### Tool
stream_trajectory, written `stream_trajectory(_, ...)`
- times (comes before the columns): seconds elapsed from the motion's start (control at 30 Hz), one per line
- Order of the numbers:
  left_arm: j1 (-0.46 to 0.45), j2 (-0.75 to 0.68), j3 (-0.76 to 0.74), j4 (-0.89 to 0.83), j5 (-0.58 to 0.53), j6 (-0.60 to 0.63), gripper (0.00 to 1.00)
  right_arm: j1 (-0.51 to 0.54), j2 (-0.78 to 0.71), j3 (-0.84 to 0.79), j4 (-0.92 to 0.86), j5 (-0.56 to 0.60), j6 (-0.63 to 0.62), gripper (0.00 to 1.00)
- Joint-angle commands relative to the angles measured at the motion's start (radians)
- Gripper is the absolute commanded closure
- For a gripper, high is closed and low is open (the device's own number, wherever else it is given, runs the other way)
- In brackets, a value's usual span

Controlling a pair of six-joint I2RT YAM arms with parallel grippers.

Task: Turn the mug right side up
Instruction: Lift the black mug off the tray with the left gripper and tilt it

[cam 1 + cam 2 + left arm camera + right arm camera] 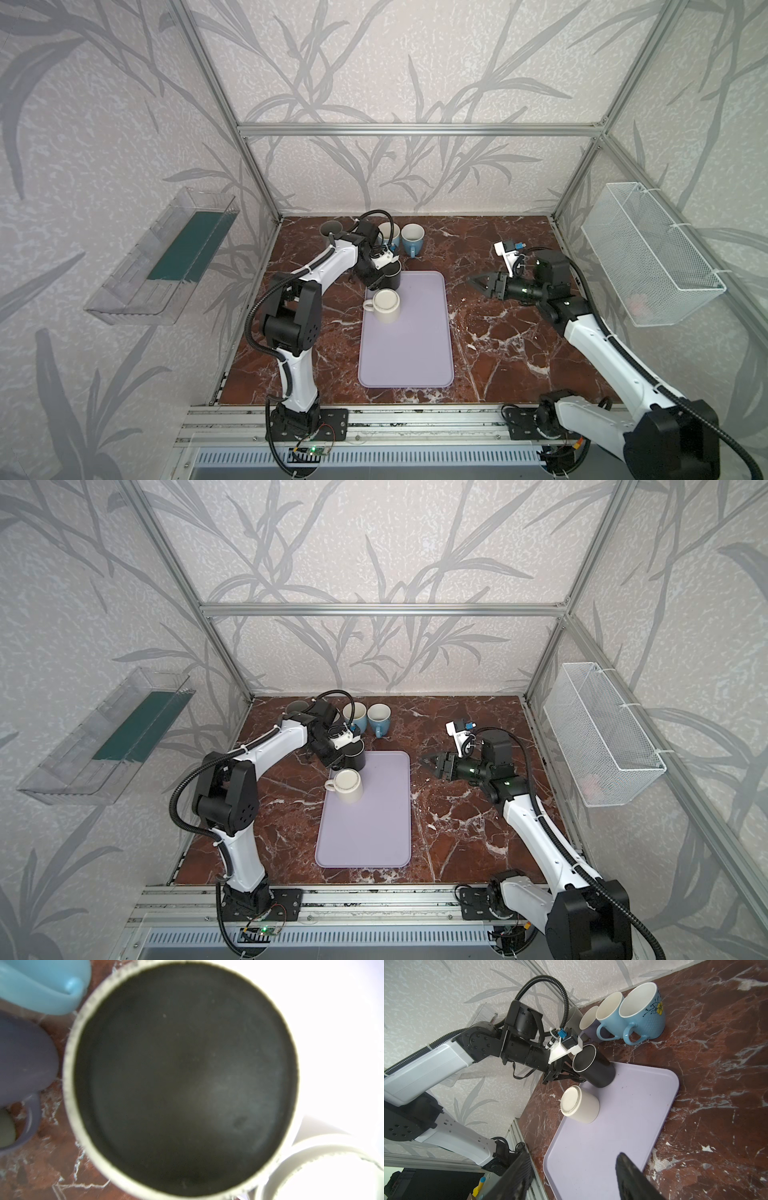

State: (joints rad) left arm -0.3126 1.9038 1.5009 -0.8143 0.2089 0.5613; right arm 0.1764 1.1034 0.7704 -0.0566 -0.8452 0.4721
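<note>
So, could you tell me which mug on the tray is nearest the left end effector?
The black mug, at the tray's far corner, right against the left end effector; the cream mug stands clear.

You see a black mug [600,1072] with a whitish ring, and a cream mug [386,307] of one plain colour. The tray [405,353] is plain pale lilac. The table [498,332] is red-brown marble with white veins. At 12 o'clock from the tray, the light blue mugs [643,1020] are white inside. One of them has a yellow flower on dark twigs. The purple mug [25,1057] is dull violet.
</note>
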Motion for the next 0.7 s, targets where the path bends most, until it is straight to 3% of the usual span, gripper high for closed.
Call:
stream_trajectory(0.0, -0.004, -0.092, 0.01, 0.048, 0.011, -0.053, 1.0, -0.003, 0.007, -0.013, 0.029, -0.003, 0.003, 0.34)
stream_trajectory(0.67, -0.011, -0.35, -0.069, 0.261, 0.195, -0.308, 1.0, -0.003, 0.024, -0.038, 0.097, -0.028, 0.048, 0.34)
